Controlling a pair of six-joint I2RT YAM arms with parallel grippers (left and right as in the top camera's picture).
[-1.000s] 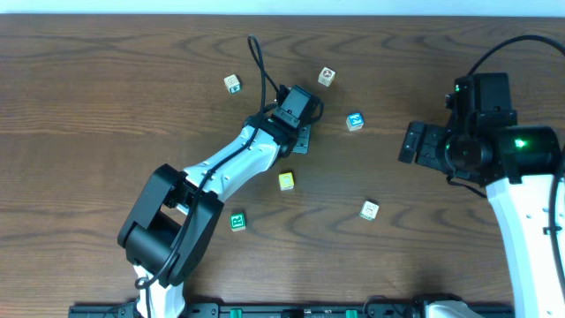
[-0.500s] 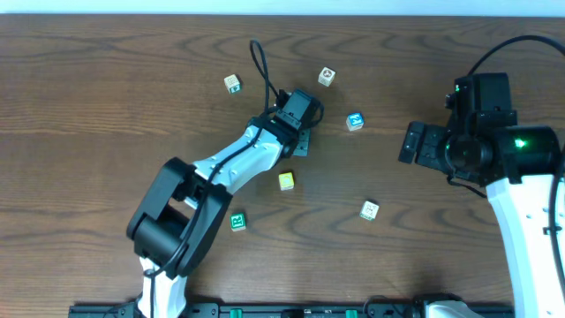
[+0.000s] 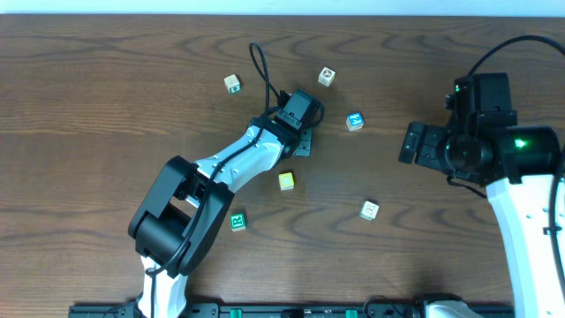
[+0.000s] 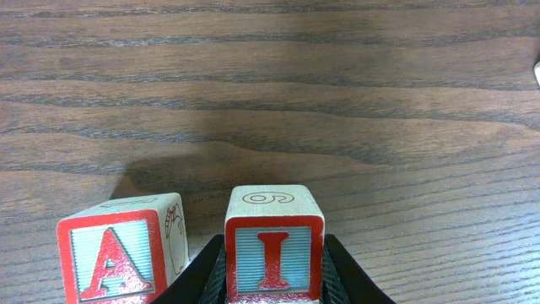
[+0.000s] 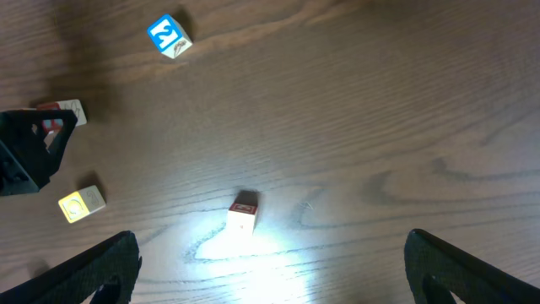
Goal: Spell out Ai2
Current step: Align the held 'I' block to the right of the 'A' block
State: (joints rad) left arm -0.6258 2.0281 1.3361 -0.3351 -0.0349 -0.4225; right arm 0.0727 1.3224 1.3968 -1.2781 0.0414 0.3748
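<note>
In the left wrist view my left gripper (image 4: 274, 247) is shut on a wooden block with a red letter I (image 4: 274, 203), resting at table level. A block with a red letter A (image 4: 114, 253) stands just to its left with a narrow gap between them. In the overhead view the left gripper (image 3: 300, 139) covers both blocks. The blue block with a 2 (image 3: 354, 121) lies to its right and also shows in the right wrist view (image 5: 169, 35). My right gripper (image 3: 411, 144) is open and empty, held above the table at the right (image 5: 270, 274).
Loose blocks lie around: a pale one (image 3: 232, 83) and another (image 3: 327, 77) at the back, a yellow one (image 3: 286, 181), a green one (image 3: 237, 221), and a white one with a red top (image 3: 369, 210) below the right gripper (image 5: 243, 211).
The left arm has moved slightly down with the I block held. The right arm has not moved.
</note>
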